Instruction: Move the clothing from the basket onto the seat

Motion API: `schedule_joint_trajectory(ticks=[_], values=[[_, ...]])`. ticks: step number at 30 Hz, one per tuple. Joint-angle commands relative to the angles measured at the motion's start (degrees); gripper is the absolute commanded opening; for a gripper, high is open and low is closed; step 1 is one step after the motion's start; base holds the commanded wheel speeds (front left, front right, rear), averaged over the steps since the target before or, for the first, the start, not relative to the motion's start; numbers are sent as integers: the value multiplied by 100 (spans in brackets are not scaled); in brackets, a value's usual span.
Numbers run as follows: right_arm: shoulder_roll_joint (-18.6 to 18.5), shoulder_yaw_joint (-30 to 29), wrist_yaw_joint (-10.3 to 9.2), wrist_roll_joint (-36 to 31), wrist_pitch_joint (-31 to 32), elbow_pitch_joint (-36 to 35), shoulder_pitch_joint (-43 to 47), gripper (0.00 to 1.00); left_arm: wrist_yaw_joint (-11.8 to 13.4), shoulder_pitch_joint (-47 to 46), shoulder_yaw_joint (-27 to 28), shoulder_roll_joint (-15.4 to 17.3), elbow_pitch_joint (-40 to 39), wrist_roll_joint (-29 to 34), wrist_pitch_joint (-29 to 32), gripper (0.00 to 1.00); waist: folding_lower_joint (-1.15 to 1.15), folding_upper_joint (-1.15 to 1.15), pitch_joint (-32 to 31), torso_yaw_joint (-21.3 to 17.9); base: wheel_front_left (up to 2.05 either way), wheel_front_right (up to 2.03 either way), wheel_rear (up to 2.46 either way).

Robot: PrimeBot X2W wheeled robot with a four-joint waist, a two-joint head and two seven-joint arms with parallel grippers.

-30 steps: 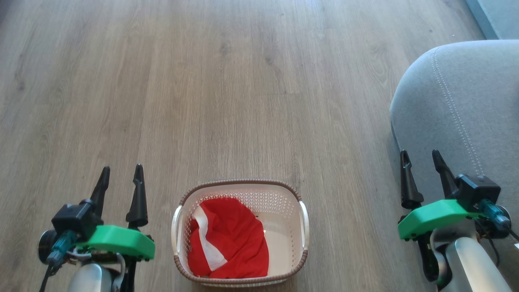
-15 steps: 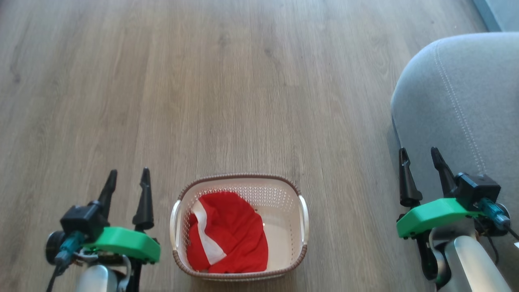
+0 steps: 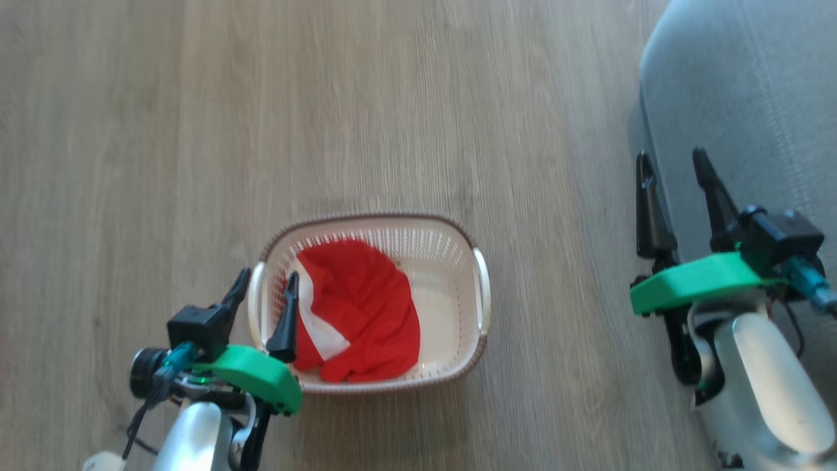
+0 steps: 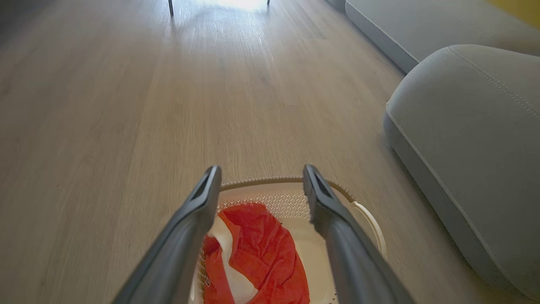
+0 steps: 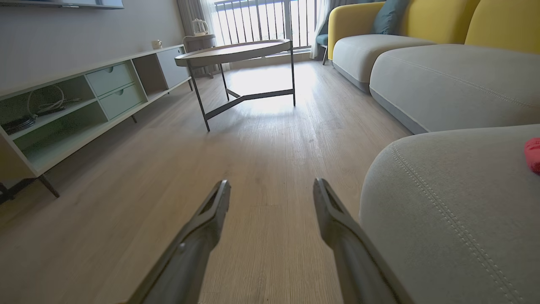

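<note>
The left fingers (image 3: 286, 320) stand wide apart and empty, poised over the left rim of the basket (image 3: 428, 220). Just beneath them the red clothing (image 3: 366, 307) lies bunched in the basket's left half. The right fingers (image 3: 649, 216), also apart and empty, hang beside the edge of the seat (image 3: 739, 98), well right of the basket. The step in hand looks like the reach. Next, the left fingers should drop onto a fold, close and lift clear.
</note>
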Motion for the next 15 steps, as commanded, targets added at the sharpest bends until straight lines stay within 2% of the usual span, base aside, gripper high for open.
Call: schedule_joint_trajectory(ticks=[1, 15], values=[[-38, 132, 40, -10, -27, -240, -226, 100, -35, -220, 92, 24, 12, -81, -29, 100, -1, 0, 477, -106, 0, 0, 0], [-106, 280, 40, -13, -27, -519, -994, 100, 1, -1454, -613, 24, 1947, -267, -29, 100, -1, 0, 1891, -374, 0, 0, 0]])
